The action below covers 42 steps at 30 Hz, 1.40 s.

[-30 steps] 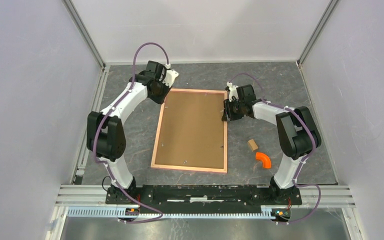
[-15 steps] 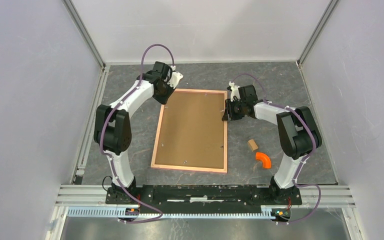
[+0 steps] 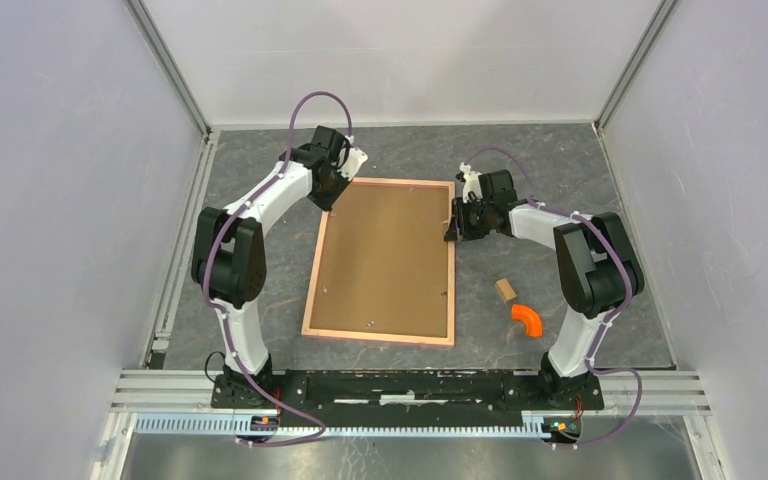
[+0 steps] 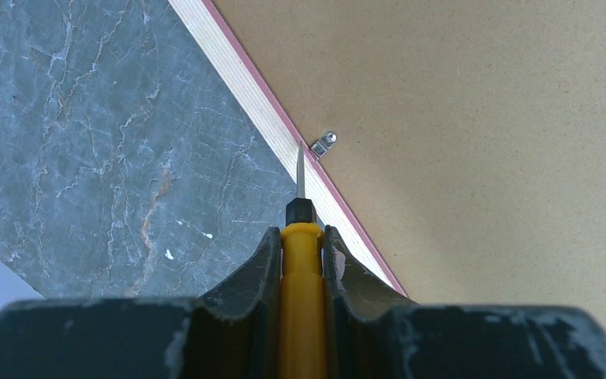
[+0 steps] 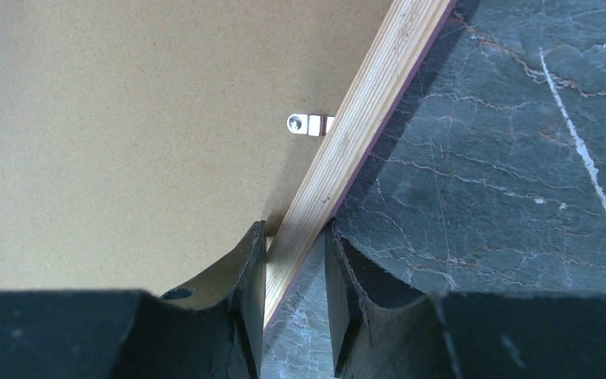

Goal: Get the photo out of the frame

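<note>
The frame [image 3: 385,255] has a matt brown fibreboard back, finely grained, and a rim of pale layered wood with a pink face. Its clip [image 5: 308,124] is shiny metal. The table [image 4: 87,142] looks smooth, grey and marble-patterned. The screwdriver [image 4: 302,300] has a glossy yellow plastic handle and a bare metal blade

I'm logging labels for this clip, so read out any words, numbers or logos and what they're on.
None can be read. The brown back of the frame, the yellow screwdriver in the left tool and the right tool on the rim show no lettering.
</note>
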Tool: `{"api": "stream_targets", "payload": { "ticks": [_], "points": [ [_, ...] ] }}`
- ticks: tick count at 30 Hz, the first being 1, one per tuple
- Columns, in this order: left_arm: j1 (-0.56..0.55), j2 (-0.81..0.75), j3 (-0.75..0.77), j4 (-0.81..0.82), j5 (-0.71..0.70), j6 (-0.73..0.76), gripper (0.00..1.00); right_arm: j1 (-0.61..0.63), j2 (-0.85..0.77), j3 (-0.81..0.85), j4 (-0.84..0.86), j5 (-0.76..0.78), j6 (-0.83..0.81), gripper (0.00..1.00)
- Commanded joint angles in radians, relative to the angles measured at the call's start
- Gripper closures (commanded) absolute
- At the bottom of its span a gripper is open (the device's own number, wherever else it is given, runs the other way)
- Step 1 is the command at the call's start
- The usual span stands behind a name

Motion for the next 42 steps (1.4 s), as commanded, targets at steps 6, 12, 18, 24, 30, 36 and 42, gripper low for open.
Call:
{"api": "stream_targets", "payload": {
  "ticks": [6,12,18,24,30,36,42],
  "points": [
    [-0.012,0.009,-0.012,-0.018,-0.011,0.041,0.98,-0.008,0.022,-0.011,-0.015,-0.026,-0.021,0.75],
    [-0.017,0.024,-0.007,-0.017,-0.008,0.082,0.98,-0.011,0.025,-0.013,-0.015,-0.027,-0.021,0.76],
    [-0.022,0.05,0.025,-0.035,-0.035,0.141,0.98,-0.013,0.034,-0.012,-0.013,-0.032,-0.019,0.78],
    [-0.045,0.057,0.051,-0.107,-0.042,0.207,0.98,-0.016,0.038,-0.01,-0.012,-0.033,-0.017,0.8],
    [-0.081,0.065,0.057,-0.173,-0.072,0.283,0.98,-0.015,0.048,-0.007,-0.012,-0.04,-0.016,0.81],
    [-0.108,0.077,0.09,-0.258,-0.034,0.282,0.98,-0.016,0.046,-0.011,-0.013,-0.039,-0.016,0.83],
    [-0.119,0.07,0.113,-0.294,0.021,0.252,0.98,-0.017,0.049,-0.018,-0.005,-0.041,-0.006,0.87]
  ]
}}
